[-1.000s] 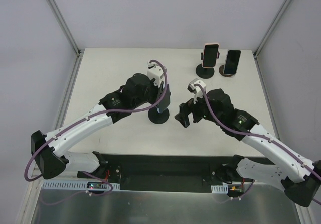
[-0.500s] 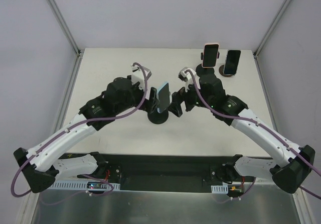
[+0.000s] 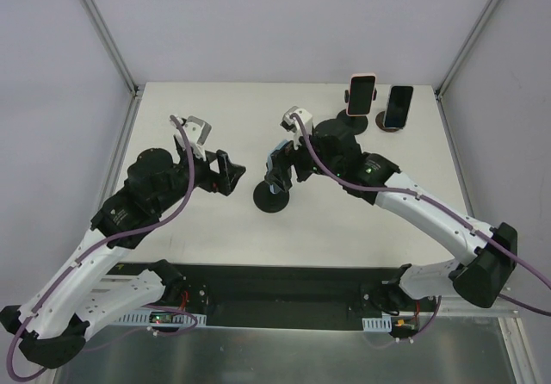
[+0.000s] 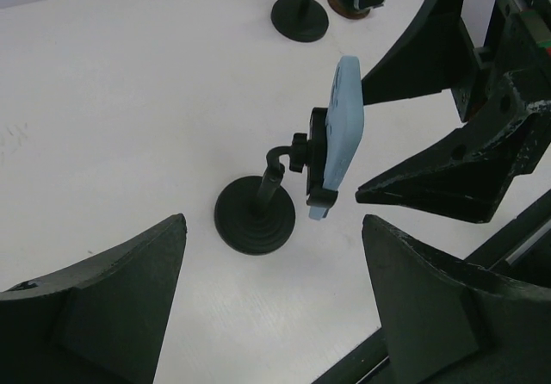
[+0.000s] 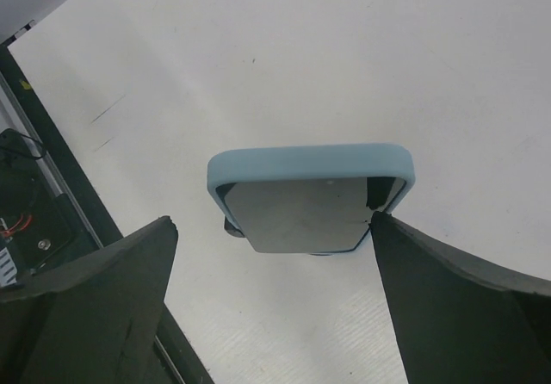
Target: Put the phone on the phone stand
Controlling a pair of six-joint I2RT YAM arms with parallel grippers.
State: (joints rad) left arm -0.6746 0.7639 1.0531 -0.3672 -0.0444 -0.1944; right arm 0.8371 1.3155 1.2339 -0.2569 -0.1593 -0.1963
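A phone point(image 4: 342, 134) in a light-blue case stands upright in the clamp of a black phone stand point(image 4: 255, 220) with a round base point(image 3: 271, 200), mid-table. My left gripper point(image 3: 225, 173) hangs open a short way left of the stand, nothing between its fingers; in its wrist view the gripper point(image 4: 271, 255) frames the stand from a distance. My right gripper point(image 3: 280, 177) is open right at the phone point(image 5: 301, 203). In its wrist view the gripper point(image 5: 274, 225) has one fingertip point(image 5: 383, 229) at the phone's lower corner. From above the phone is mostly hidden by the right gripper.
Two more stands hold phones at the back right: a pink-cased phone point(image 3: 362, 94) and a dark phone point(image 3: 398, 107). Their stands point(image 4: 300, 14) show at the top of the left wrist view. Black base plate point(image 3: 284, 285) runs along the near edge.
My left gripper opened, let go at the stand and drew back to the left. My right gripper moved left and forward up to the phone, staying open.
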